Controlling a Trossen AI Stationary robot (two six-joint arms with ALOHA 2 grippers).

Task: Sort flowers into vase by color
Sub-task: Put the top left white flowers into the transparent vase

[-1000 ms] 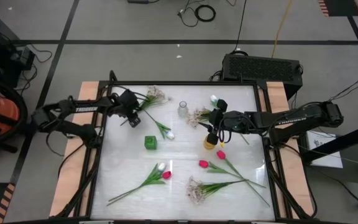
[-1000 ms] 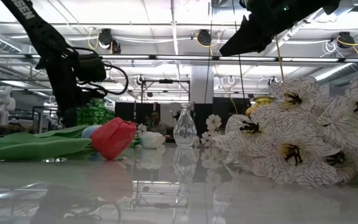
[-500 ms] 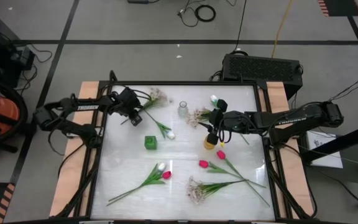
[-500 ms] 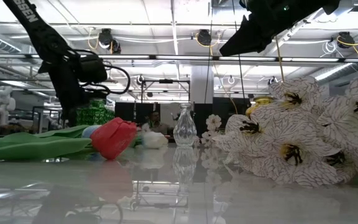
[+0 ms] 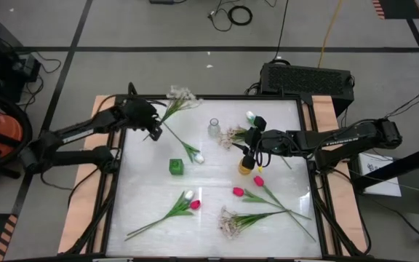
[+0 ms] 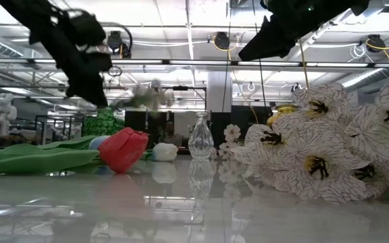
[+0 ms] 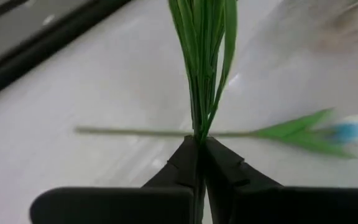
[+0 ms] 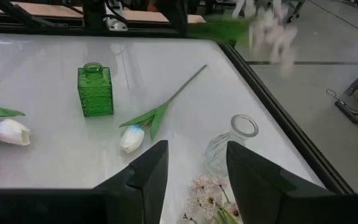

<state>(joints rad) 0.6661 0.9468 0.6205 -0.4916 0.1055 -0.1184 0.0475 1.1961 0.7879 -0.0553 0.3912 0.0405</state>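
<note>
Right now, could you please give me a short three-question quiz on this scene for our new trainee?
1. True or false: the left gripper is shut on the spray stem.
2. Which vase stands nearest the white tulip lying alone: A) green vase, B) clear vase, C) yellow vase?
3. Fill in: the right gripper is ____ above the table.

Key: 1 true; 2 A; 3 open.

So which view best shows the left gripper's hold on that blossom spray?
The left wrist view: the left gripper is shut on the blossom spray, pinching its green stems. The high view shows the spray whole but the grip tiny; the low view and right wrist view show it blurred.
</note>
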